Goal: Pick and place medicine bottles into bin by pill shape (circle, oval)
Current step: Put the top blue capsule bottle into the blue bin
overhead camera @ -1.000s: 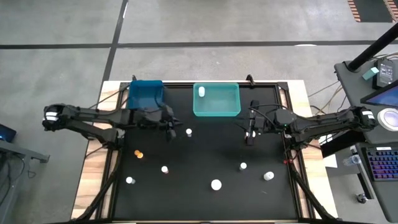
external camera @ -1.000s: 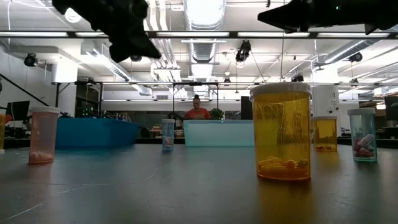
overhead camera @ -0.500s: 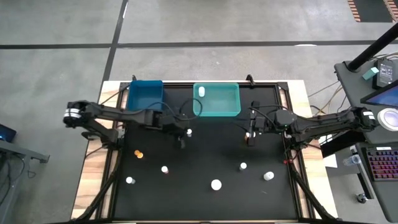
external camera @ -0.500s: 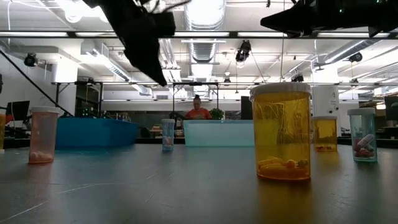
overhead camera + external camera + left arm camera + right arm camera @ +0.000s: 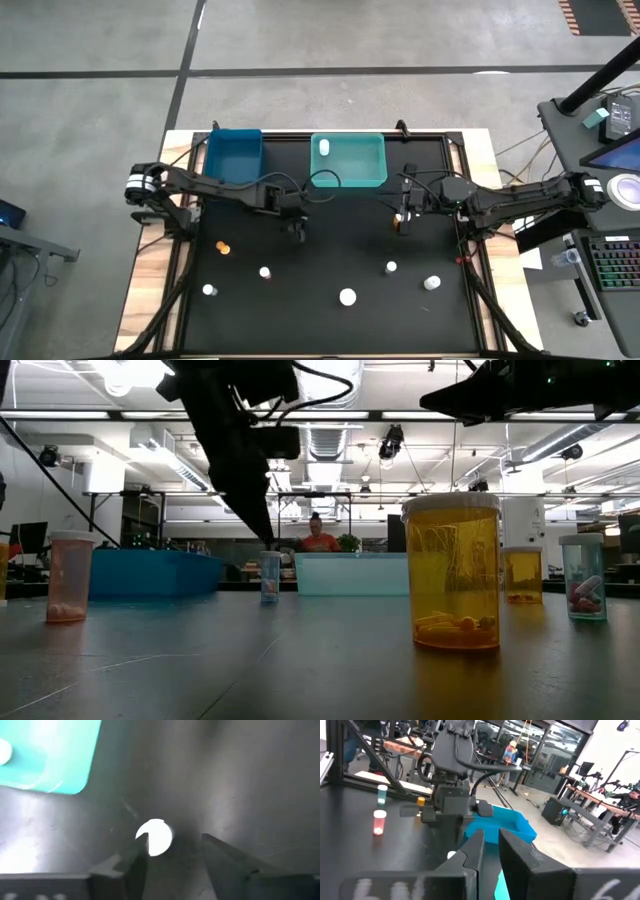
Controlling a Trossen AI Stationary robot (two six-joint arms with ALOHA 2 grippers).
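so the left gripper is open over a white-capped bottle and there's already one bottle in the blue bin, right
Not quite: the bottle already binned lies in the teal bin, not the blue bin, as the high view shows. The rest holds: the left gripper is open over a white-capped bottle, seen in the left wrist view.

Table top: matte black, framed by pale wood.
Left rectangular plastic bin: deep blue.
Right rectangular plastic bin: pale teal; one white-capped bottle inside.
Large cylindrical bottle nearest low camera: amber-orange, pale cap.
Small bottle at table's left: orange.
Bottle between left gripper's dark fingers: white cap.
Arms: dark.
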